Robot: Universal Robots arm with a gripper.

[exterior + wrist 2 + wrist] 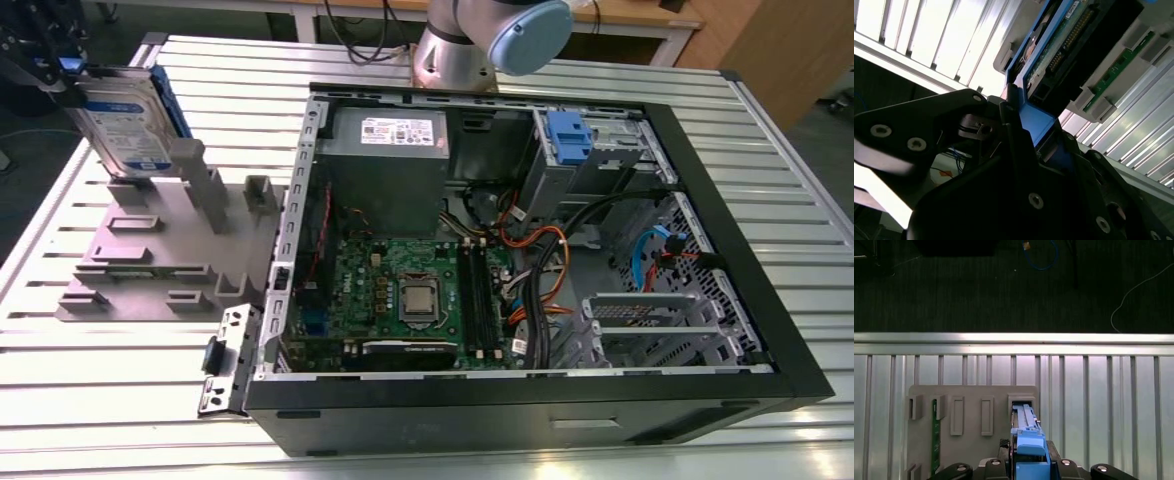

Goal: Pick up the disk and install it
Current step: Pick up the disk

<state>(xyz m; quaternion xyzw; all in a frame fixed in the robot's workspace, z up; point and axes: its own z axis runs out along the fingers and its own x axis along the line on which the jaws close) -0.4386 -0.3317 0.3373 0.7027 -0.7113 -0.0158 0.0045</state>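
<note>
Pincer (pixel 1029 462) clamped on one upright disk (pixel 123 125), at one grey slotted rack (pixel 147 250), one open computer case (pixel 747 250) beside

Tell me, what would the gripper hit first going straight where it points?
Probably the grey slotted holder: the gripper, jaws shut on the disk, points down at one of its slots, though depth is unclear.

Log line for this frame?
gripper: shut on disk | disk: upright at grey holder | computer case: open, disk not installed
</note>
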